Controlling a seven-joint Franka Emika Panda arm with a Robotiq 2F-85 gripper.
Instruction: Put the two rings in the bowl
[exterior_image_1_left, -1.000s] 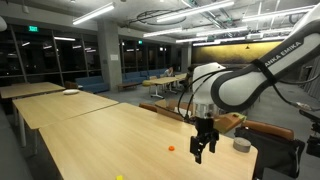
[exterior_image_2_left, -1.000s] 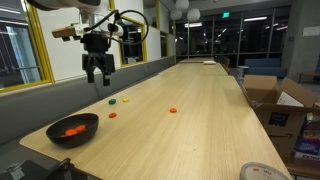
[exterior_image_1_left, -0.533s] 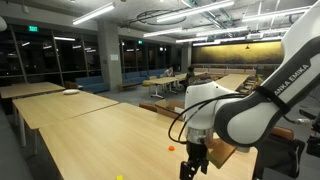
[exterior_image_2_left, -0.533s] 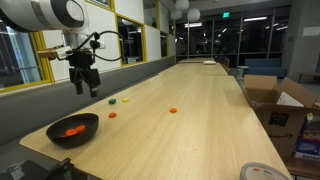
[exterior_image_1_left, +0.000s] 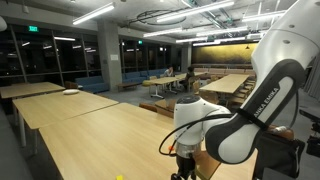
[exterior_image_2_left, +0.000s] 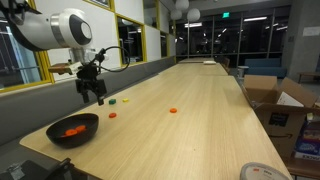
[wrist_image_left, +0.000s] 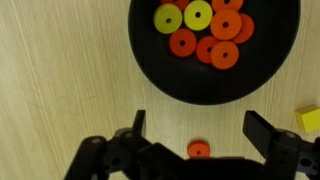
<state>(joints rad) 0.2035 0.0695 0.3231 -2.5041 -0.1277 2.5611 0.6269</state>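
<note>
A dark round bowl (wrist_image_left: 275, 40) holds several orange and yellow rings; it also shows at the near end of the table in an exterior view (exterior_image_2_left: 55, 135). In the wrist view my gripper (wrist_image_left: 195, 120) is open and empty above the table, just short of the bowl. A small orange ring (wrist_image_left: 199, 150) lies flat on the wood between its fingers. The gripper also shows in both exterior views (exterior_image_2_left: 94, 97) (exterior_image_1_left: 184, 168), hanging low over the table. Another orange ring (exterior_image_2_left: 172, 110) lies farther out on the table.
A yellow block (wrist_image_left: 310, 121) lies right of the gripper. Small green and yellow pieces (exterior_image_2_left: 113, 101) and an orange piece (exterior_image_2_left: 111, 114) lie near the gripper. Cardboard boxes (exterior_image_2_left: 268, 100) stand beside the table. A white flat dish (exterior_image_1_left: 70, 92) sits on a far table.
The arm has swung along the table toward the bowl and come lower. The gripper stays open and empty.
</note>
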